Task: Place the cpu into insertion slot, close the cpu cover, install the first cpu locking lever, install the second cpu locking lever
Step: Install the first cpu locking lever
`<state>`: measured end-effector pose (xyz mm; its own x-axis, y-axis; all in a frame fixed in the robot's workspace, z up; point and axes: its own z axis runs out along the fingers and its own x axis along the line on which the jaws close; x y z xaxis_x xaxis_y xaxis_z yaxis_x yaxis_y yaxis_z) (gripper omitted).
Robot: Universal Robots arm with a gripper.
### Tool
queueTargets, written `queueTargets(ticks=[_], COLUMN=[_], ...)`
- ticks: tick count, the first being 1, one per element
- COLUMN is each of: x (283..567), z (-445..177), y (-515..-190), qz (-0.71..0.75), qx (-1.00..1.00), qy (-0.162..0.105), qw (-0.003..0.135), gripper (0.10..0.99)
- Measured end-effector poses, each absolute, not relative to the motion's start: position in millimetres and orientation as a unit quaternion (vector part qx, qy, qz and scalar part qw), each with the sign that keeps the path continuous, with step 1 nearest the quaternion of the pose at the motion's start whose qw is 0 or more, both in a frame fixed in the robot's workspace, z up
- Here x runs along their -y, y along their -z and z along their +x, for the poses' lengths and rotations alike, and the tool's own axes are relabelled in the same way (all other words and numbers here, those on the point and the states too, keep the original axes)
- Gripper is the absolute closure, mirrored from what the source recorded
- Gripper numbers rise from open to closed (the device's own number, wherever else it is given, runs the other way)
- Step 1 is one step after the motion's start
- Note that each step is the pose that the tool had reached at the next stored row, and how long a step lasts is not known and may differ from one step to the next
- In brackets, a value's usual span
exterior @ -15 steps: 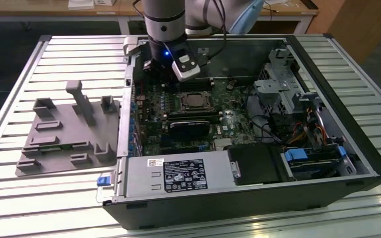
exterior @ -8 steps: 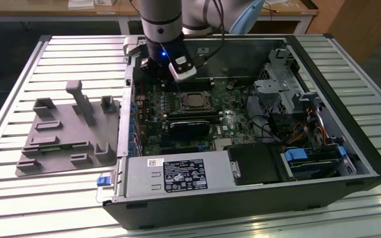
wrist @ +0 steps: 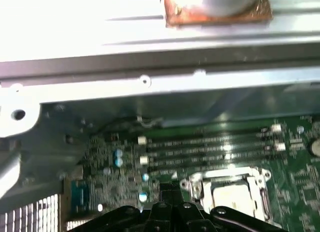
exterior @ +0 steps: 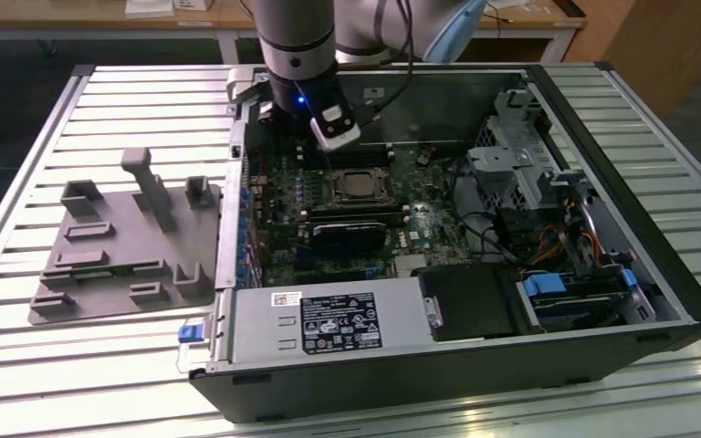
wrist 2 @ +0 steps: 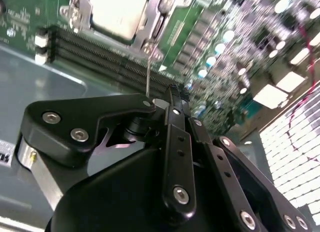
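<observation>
The cpu [exterior: 357, 185] lies flat in the insertion slot [exterior: 381, 189] on the green board, grey top up. The silvery cpu cover [exterior: 358, 172] lies down around it; both wrist views show the chip [wrist 2: 117, 14] [wrist: 232, 197] framed by the cover [wrist 2: 82, 14] [wrist: 200, 184]. A thin metal locking lever [wrist 2: 148, 72] stands up from the socket's corner, its free end at my fingertips. My gripper [exterior: 328, 149] [wrist 2: 167, 94] [wrist: 168, 191] hangs just beyond the socket's corner, its jaws drawn together. They do not pinch the lever; whether they touch it I cannot tell.
The open computer case [exterior: 643, 274] lies on a slatted table. Long black card slots [wrist 2: 100, 54] run beside the socket. A black module [exterior: 350, 233], a power supply [exterior: 326, 324] and a drive cage [exterior: 515, 155] surround it. A grey fixture plate [exterior: 120, 246] sits at the exterior view's left.
</observation>
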<state>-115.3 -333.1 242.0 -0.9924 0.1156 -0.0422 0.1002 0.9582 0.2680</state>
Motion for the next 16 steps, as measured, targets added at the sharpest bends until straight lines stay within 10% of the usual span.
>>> queueTargets(ticks=[16], x=[333.1], z=[-106.5], y=[-242.0], qz=[0.055], qx=[-0.985], qy=[-0.161], qw=[0.027], gripper=[0.984])
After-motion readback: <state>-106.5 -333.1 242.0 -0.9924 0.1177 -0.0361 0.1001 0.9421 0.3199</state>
